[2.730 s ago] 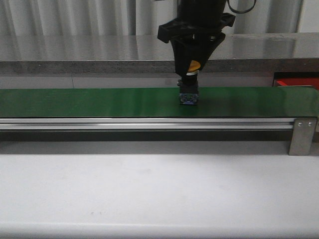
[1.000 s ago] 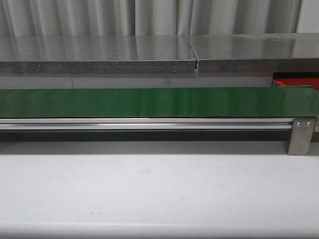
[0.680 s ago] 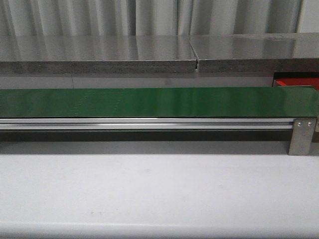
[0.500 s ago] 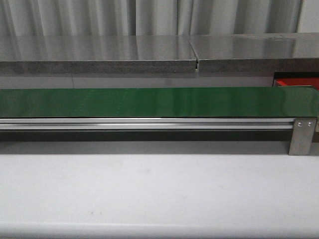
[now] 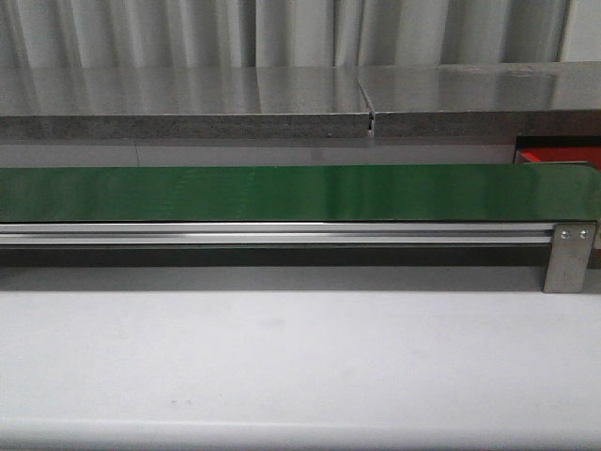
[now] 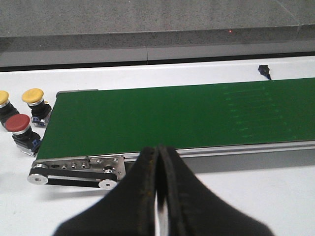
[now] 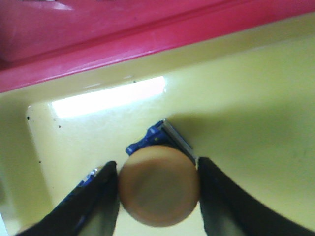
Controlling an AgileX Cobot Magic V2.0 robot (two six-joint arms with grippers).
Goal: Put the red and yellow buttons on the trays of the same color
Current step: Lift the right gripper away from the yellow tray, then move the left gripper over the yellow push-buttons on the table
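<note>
In the right wrist view my right gripper (image 7: 156, 168) is open around a yellow button (image 7: 159, 189), a finger on each side of its round cap. Its blue base shows behind the cap. The button is low over the floor of the yellow tray (image 7: 246, 108), and the red tray (image 7: 98, 44) lies right beside that one. The left wrist view shows my left gripper (image 6: 158, 150) shut and empty, before the end of the green belt (image 6: 172, 113). Off that belt end stand a red button (image 6: 18, 123) and two yellow buttons (image 6: 33, 95) (image 6: 2, 97). Neither gripper shows in the front view.
The belt (image 5: 282, 193) runs across the front view with nothing on it, on a metal frame with a bracket (image 5: 567, 256) at its right end. A corner of the red tray (image 5: 559, 155) shows behind it. A grey counter (image 5: 188, 103) runs behind.
Earliest, a gripper held a yellow button just above the middle of the belt. It has left the front view with the button; over the last second nothing moves there.
</note>
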